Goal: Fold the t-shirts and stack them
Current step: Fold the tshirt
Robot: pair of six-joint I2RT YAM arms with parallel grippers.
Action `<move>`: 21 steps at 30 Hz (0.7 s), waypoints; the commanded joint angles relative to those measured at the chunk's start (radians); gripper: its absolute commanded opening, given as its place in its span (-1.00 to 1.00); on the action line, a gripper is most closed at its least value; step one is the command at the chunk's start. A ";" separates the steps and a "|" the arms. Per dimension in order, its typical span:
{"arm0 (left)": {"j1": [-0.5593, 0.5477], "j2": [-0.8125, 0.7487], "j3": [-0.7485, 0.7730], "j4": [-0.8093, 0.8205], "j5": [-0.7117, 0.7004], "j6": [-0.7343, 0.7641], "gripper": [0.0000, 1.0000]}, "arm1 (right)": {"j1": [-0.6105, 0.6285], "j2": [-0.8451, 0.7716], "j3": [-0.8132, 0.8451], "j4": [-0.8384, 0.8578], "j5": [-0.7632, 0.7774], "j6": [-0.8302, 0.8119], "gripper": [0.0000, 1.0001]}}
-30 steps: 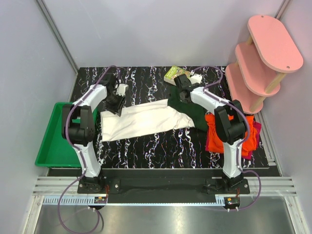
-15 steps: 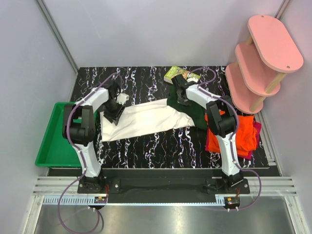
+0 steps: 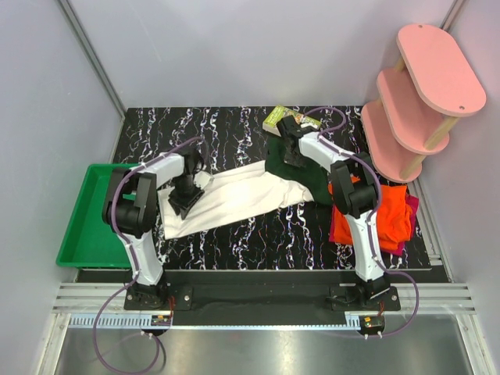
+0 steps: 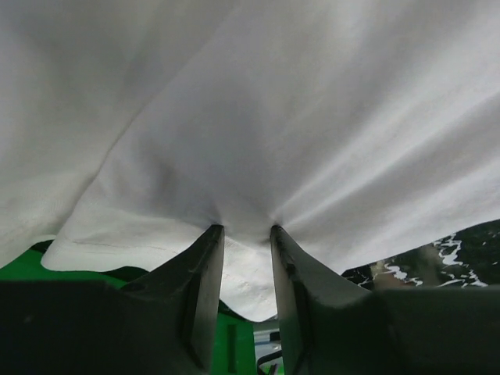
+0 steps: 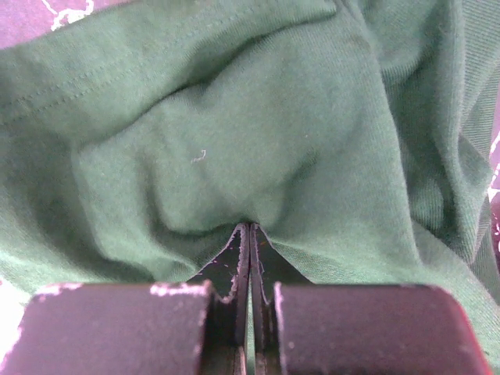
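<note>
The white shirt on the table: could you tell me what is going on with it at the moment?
Only the right arm holds the cream-white t-shirt, which lies spread across the table. The left gripper has its jaws part open at the white edge near the green tray. The right gripper has its jaws shut on the dark green sleeve, close to the small book. The orange t-shirt and the magenta t-shirt lie piled at the right.

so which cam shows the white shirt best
Top external: the whole shirt shows, white body and green sleeve. Left wrist shows mostly white cloth at the part-open left gripper; right wrist only the sleeve in the right gripper.
</note>
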 commanded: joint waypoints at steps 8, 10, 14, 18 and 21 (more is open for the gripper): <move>-0.187 -0.030 -0.155 -0.035 -0.101 0.101 -0.41 | -0.015 0.191 0.283 -0.198 -0.085 -0.071 -1.00; -0.223 -0.032 -0.153 -0.042 -0.104 0.109 -0.41 | -0.018 0.217 0.351 -0.235 -0.094 -0.085 -1.00; -0.281 -0.025 -0.141 -0.064 -0.090 0.115 -0.43 | -0.021 0.288 0.514 -0.327 -0.126 -0.108 -1.00; -0.352 -0.007 -0.119 -0.094 -0.080 0.118 -0.45 | -0.022 0.398 0.749 -0.456 -0.177 -0.129 -1.00; -0.398 -0.001 -0.103 -0.114 -0.070 0.123 -0.45 | -0.022 0.411 0.777 -0.466 -0.204 -0.131 -1.00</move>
